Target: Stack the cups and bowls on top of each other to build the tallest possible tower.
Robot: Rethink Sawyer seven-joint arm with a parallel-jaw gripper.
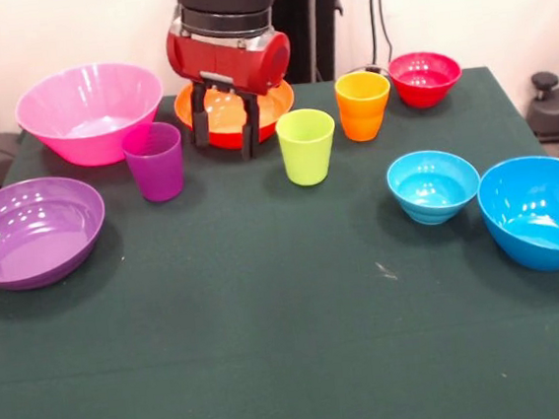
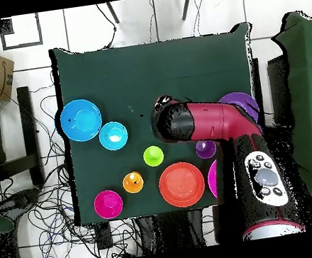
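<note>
Three cups, all upright, none stacked: purple cup (image 1: 155, 160), lime green cup (image 1: 307, 145), orange cup (image 1: 363, 104). They sit in a loose row across the far half of the dark green tabletop (image 1: 270, 319), each apart from the others.

Six bowls show in the front view, all open side up and all separate: big pink bowl (image 1: 91, 111) at about 10 o'clock of the tabletop, shallow purple bowl (image 1: 30, 231) at 9 o'clock, orange bowl (image 1: 235, 111) at 12 o'clock, small red bowl (image 1: 425, 78) at about 1 o'clock, small light blue bowl (image 1: 433, 185) at 3 o'clock, big blue bowl (image 1: 540, 210) just beside it toward 4 o'clock. No lime green bowl can be made out in either view. Total nine pieces counted, zero nested.

One gripper (image 1: 224, 126) hangs from the red and black arm (image 1: 229, 46) in front of the orange bowl, between the purple cup and the lime green cup. Jaws released: two dark fingers (image 1: 199, 118) apart with a gap between them, gripping nothing; the tips are well above the tabletop.

In the overhead view the arm (image 2: 215, 123) covers most of the pink and purple bowls; the purple cup (image 2: 205, 149) shows at its edge.
</note>
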